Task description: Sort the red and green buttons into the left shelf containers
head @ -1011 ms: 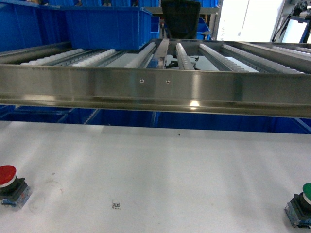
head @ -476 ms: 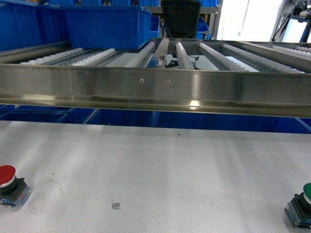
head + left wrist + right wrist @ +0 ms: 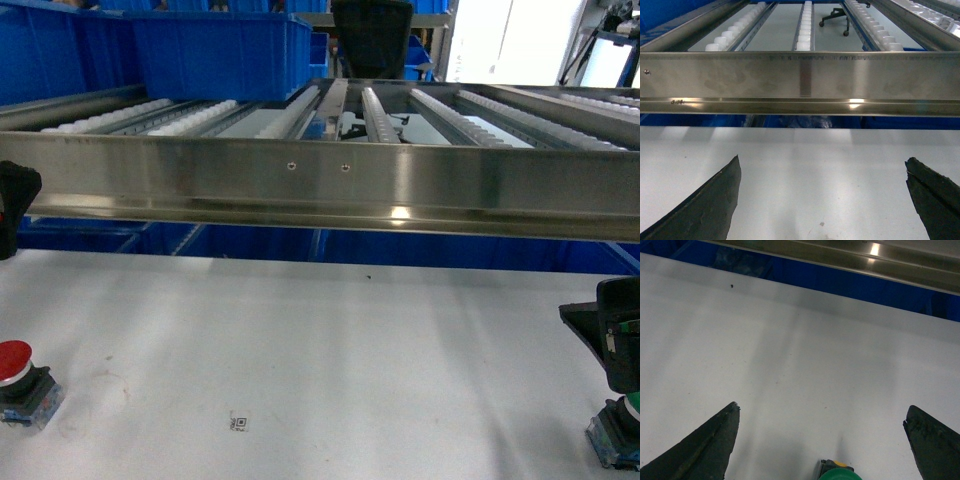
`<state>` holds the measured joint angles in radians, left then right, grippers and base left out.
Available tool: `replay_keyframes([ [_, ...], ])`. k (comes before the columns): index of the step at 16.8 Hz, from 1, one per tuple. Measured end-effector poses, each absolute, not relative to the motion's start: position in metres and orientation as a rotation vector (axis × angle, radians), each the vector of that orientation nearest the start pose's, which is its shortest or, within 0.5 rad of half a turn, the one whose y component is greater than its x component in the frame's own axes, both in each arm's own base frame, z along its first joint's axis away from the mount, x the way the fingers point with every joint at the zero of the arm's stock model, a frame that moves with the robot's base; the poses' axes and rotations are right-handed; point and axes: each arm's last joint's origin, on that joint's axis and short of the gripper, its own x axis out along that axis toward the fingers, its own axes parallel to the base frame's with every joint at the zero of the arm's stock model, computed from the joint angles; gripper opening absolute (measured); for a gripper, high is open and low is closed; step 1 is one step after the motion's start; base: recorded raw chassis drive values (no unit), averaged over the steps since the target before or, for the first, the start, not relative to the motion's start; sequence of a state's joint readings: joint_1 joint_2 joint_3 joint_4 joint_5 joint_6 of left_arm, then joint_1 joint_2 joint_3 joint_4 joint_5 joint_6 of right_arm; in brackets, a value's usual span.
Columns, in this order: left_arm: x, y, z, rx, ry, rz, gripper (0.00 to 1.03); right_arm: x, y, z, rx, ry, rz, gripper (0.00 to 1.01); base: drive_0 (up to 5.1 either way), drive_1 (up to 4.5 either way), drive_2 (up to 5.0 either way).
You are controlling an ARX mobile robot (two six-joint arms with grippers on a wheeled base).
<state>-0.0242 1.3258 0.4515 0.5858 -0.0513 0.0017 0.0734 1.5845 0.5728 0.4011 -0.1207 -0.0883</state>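
Both jaw pairs gape wide, holding nothing. The right gripper has entered the head view above the green button at the table's right edge; the left gripper newly appears near the left edge, beyond the red button. Blue bins sit on the shelf's left.

Both grippers are matte black. The left gripper and right gripper each end in two tapering, pointed fingers with rough, slightly chipped edges. A small green mark sits on the right gripper's blocky housing.
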Motion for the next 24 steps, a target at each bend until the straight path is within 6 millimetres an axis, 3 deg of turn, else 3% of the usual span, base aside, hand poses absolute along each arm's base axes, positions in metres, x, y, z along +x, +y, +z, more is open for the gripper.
replay_keyframes([
  [7,0.255,-0.006,0.182,0.029,0.286,0.026,0.98,0.29,0.026,0.112,-0.067,0.66,0.204,0.98,0.0,0.0,0.0],
  [15,0.255,-0.006,0.182,0.033,0.286,0.025,0.98,0.284,0.021,0.066,-0.037,0.771,0.175,0.98,0.0,0.0,0.0],
  [19,0.255,-0.006,0.182,0.039,0.286,0.025,0.98,0.28,0.021,0.056,-0.035,0.779,0.171,0.97,0.0,0.0,0.0],
  [21,0.255,-0.006,0.182,0.04,0.287,0.025,0.98,0.279,0.021,0.052,-0.034,0.796,0.169,0.71,0.0,0.0,0.0],
  [24,0.255,-0.006,0.182,0.039,0.286,0.025,0.98,0.279,0.018,0.052,-0.027,0.793,0.164,0.4,0.0,0.0,0.0],
])
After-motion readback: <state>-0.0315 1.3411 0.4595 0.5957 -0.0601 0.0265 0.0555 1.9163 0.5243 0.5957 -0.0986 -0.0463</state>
